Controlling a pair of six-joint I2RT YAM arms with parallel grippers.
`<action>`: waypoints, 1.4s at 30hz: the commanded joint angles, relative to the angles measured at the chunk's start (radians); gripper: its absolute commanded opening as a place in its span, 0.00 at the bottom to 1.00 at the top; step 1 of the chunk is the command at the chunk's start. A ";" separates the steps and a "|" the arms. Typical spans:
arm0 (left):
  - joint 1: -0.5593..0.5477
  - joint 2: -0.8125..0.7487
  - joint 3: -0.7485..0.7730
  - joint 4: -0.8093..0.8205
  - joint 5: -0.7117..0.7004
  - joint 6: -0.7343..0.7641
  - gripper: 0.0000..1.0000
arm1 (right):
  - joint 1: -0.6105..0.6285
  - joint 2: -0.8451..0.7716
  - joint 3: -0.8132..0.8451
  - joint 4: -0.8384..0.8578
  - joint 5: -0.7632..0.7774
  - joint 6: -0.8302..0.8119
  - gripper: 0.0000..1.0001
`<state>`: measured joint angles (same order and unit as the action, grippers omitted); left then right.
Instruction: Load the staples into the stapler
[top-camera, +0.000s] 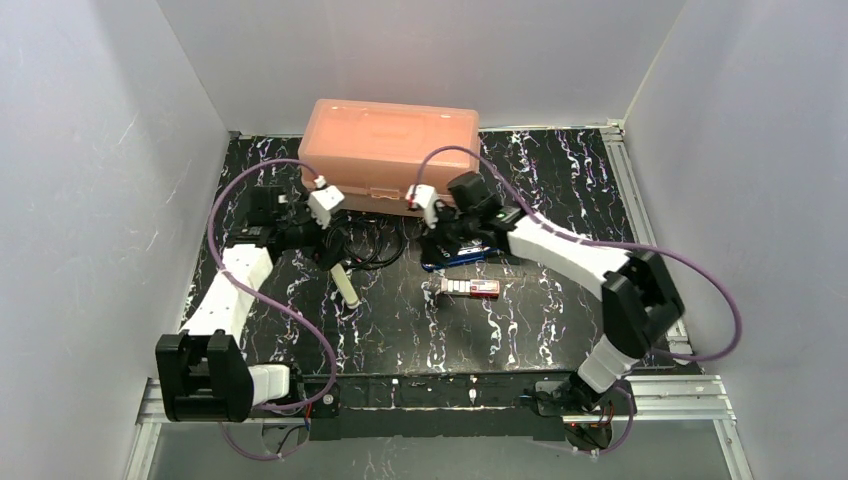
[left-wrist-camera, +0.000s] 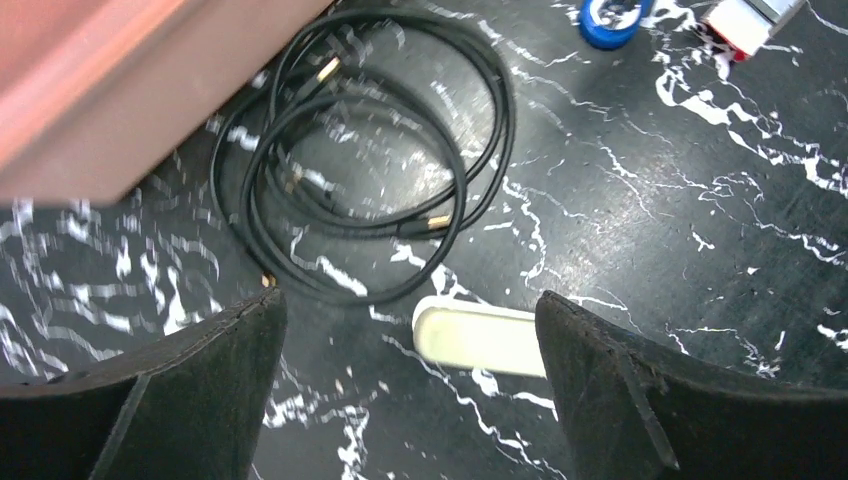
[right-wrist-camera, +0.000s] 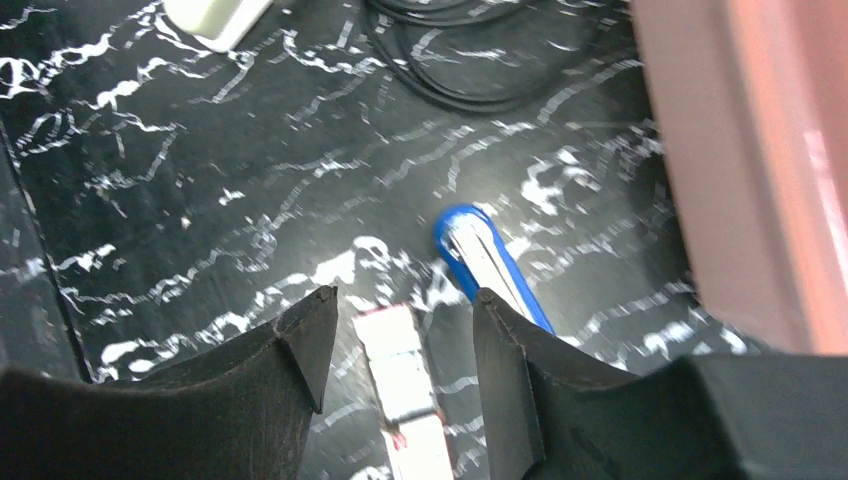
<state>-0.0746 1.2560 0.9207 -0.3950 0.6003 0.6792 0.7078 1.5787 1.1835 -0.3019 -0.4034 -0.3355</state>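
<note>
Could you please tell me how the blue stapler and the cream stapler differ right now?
The blue stapler is bright blue; the cream stapler is pale off-white. The blue stapler lies right of centre under the right tool; the cream stapler lies left of centre below the left tool. Seen from above, the blue stapler lies crosswise, the cream stapler nearly front to back. Both rest on the table, ungripped.

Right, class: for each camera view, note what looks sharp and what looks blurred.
Top external: evenly lit, the salmon-pink plastic box reads crisp. Left wrist: the coiled black cable is smeared, worst at left. Right wrist: the blue stapler and the box wall beside it are streaky and soft.
</note>
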 joint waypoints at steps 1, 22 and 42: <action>0.174 -0.042 -0.035 -0.028 0.060 -0.161 0.94 | 0.140 0.116 0.147 0.058 0.107 0.127 0.63; 0.465 -0.004 0.056 0.033 -0.144 -0.426 0.99 | 0.405 0.681 0.706 -0.020 0.340 0.407 0.69; 0.466 0.058 0.116 -0.179 0.361 -0.108 0.81 | 0.305 0.397 0.401 0.140 0.056 0.293 0.11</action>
<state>0.3851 1.3060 0.9878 -0.4385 0.6872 0.4133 1.0851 2.1689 1.6695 -0.2726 -0.1772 0.0177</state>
